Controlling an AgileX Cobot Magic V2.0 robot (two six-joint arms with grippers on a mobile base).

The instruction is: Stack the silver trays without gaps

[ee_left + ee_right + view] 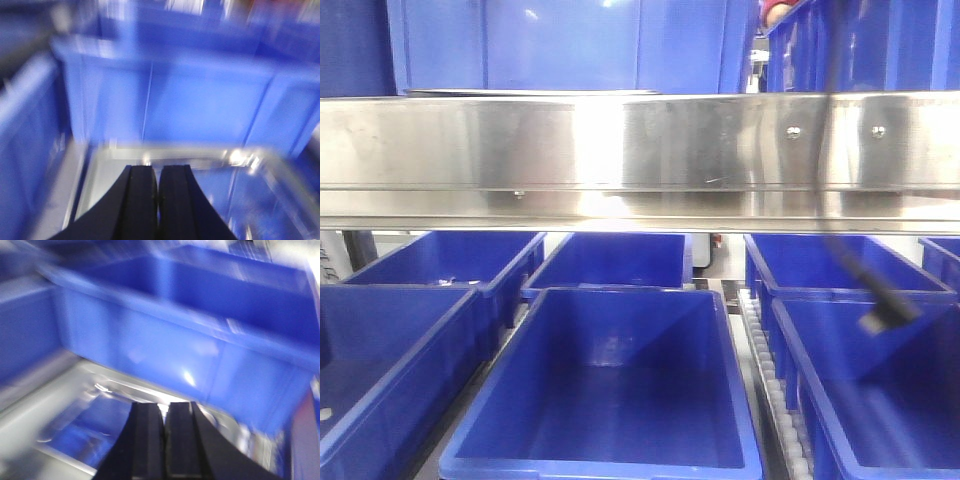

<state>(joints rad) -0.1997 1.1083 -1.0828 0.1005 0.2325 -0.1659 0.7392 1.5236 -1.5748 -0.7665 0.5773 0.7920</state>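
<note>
A silver tray (210,154) lies under my left gripper (157,167), its shiny floor mirroring blue. The gripper's black fingers are pressed together, tips over the tray's far rim, with nothing visibly between them. In the right wrist view a silver tray (75,405) lies beneath my right gripper (166,404), which is also shut, with its tips at the bright far rim. Both wrist views are smeared by motion. In the front view only a thin silver tray edge (530,93) shows on top of the steel shelf, and neither gripper appears there.
A wide steel shelf beam (640,160) crosses the front view. Blue bins (610,390) stand in rows below it and more behind it above. A tall blue bin wall (200,100) rises just beyond the tray, likewise on the right (200,355). A black cable (840,200) hangs at right.
</note>
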